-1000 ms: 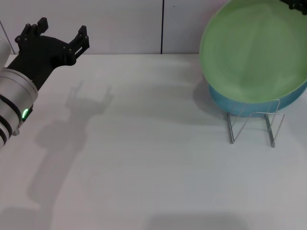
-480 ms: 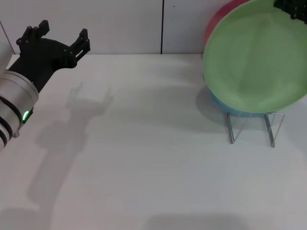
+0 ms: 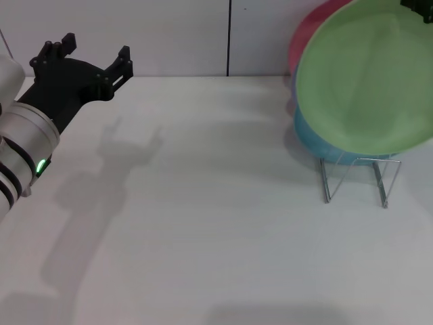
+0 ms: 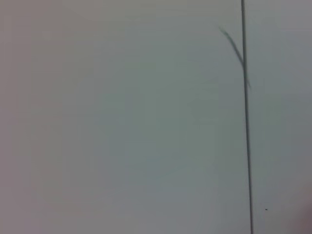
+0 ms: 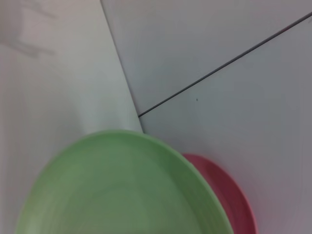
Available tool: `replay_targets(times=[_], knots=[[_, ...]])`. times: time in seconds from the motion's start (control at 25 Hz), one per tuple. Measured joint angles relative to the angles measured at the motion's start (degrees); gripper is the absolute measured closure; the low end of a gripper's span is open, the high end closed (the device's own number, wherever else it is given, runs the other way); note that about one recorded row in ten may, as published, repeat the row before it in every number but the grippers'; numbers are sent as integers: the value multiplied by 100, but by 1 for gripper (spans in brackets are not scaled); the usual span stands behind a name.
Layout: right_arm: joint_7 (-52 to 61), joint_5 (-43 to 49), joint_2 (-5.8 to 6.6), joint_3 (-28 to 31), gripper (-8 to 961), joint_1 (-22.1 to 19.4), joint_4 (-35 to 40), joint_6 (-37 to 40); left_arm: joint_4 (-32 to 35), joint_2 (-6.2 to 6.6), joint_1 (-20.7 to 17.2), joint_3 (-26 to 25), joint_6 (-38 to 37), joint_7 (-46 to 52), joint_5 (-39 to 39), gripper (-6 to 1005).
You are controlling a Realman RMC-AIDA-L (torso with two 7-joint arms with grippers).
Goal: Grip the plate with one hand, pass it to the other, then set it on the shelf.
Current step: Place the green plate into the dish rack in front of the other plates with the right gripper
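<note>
One blue plate (image 3: 325,139), head view only

This is looking like a robot test bench, probably in a lab rather than a home kitchen: a bare white tabletop (image 3: 203,223) is running up against plain grey wall panels (image 3: 169,34), carrying only a wire dish rack (image 3: 356,177) holding coloured plastic plates (image 3: 369,81).

The light green plate (image 3: 369,78) looks like matte plastic. The dish rack (image 3: 356,177) is thin shiny metal wire. The table (image 3: 203,217) is smooth and matte.
</note>
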State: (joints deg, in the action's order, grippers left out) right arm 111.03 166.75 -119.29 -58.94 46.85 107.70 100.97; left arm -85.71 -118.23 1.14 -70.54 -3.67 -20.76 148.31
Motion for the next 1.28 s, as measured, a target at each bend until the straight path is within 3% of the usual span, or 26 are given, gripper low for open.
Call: replay_targets(times=[1.28], knots=[[-441,42,11,-83,916,-32,-12,-62,-34,-7,60,99,34,-7,0,139]])
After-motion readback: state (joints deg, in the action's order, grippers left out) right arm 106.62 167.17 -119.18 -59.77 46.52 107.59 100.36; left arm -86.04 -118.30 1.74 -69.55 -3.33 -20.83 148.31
